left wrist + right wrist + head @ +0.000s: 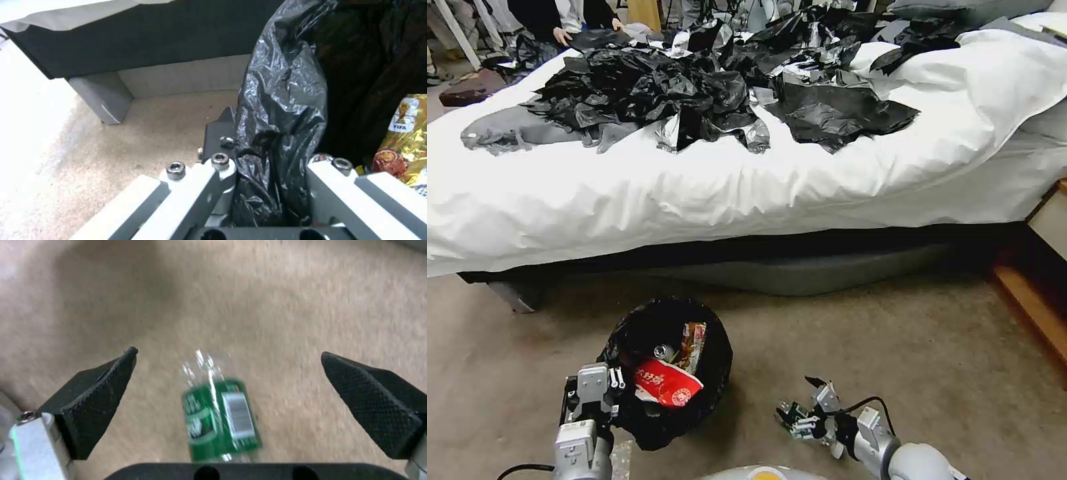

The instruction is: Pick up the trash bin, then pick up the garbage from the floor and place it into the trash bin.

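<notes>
Left claw (617,387) pinches the bag-lined rim of the trash bin (707,333) beside the bed (694,193), while the right claw (229,386) hangs spread above a green-labelled bottle (220,420) on the carpet (894,333).

The bed (747,193) stretches across in front of me, and a heap of plastic sheets (694,93) lies on top of it. The floor (894,347) runs from the bed back to me. On my left stands the trash bin (667,370), between me and the bed, with wrappers (667,383) and a can (664,351) inside it. My left pincer (602,390) sits at the bin's near-left rim, one finger inside and one outside the liner (280,110). My right pincer (800,417) hangs to the right of the bin, apart from it, over the floor. A bottle (220,416) lies between its spread fingers (95,400), touching neither.
</notes>
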